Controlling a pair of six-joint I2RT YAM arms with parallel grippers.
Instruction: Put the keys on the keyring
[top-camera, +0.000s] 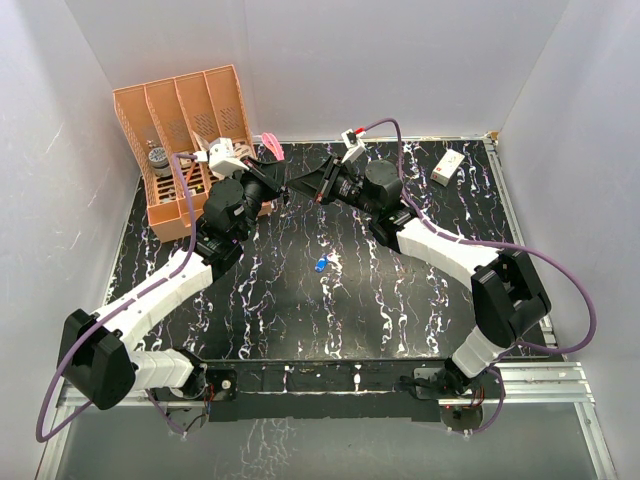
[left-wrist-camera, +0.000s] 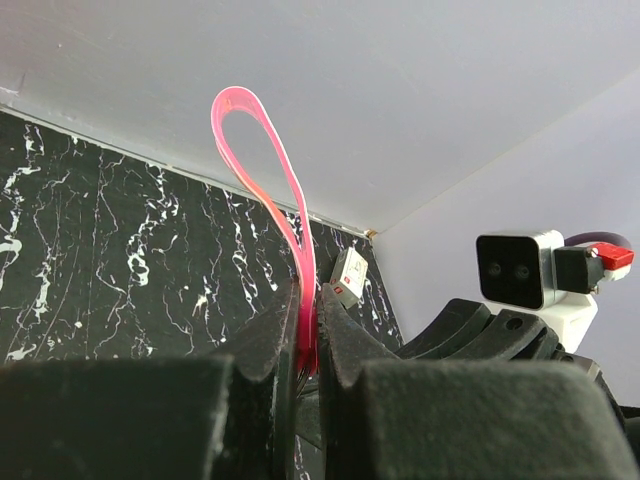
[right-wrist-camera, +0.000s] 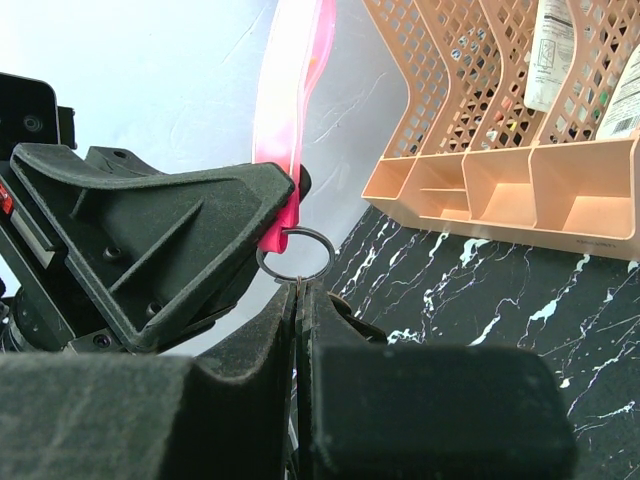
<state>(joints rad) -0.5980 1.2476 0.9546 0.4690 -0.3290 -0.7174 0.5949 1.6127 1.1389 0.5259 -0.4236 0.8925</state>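
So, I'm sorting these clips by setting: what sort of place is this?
Likely a robot lab cell: white walls enclose a black marbled table, left arm and right arm bolted at its near edge.

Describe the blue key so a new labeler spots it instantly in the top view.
Find the black marbled table, then the spot where the left pincer and right pincer meet near its far side. Just below that in the top view, alone on the tabletop, lies the blue key: a tiny speck, the only bright blue thing around.
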